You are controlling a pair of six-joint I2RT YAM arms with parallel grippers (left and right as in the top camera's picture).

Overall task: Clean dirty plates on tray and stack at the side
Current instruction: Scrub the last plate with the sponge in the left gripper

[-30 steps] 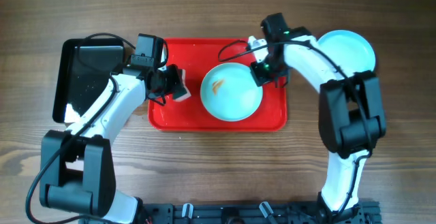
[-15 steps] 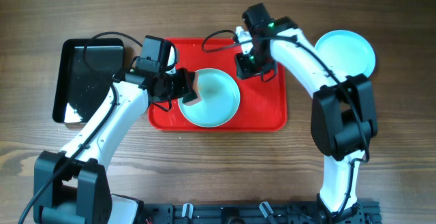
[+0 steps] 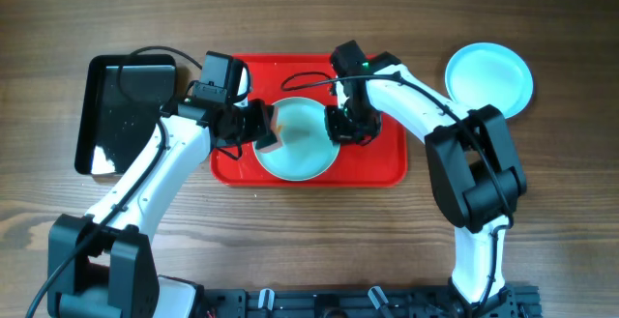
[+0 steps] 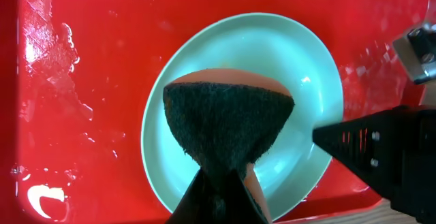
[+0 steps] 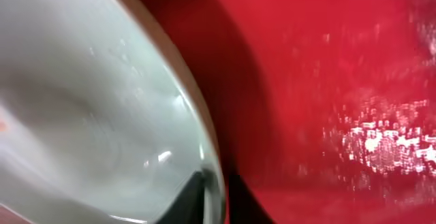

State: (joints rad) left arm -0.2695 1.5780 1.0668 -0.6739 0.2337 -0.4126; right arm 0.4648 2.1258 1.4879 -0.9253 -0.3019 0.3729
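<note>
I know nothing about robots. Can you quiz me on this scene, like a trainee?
1. True or false: the left gripper holds a dark-faced sponge.
2. How many plates show in the overhead view?
3. The right gripper pinches the rim of the plate lying: A on bare wood, B in the red tray, C on another plate.
Key: 1 true; 2 two, counting the side plate; 3 B.
</note>
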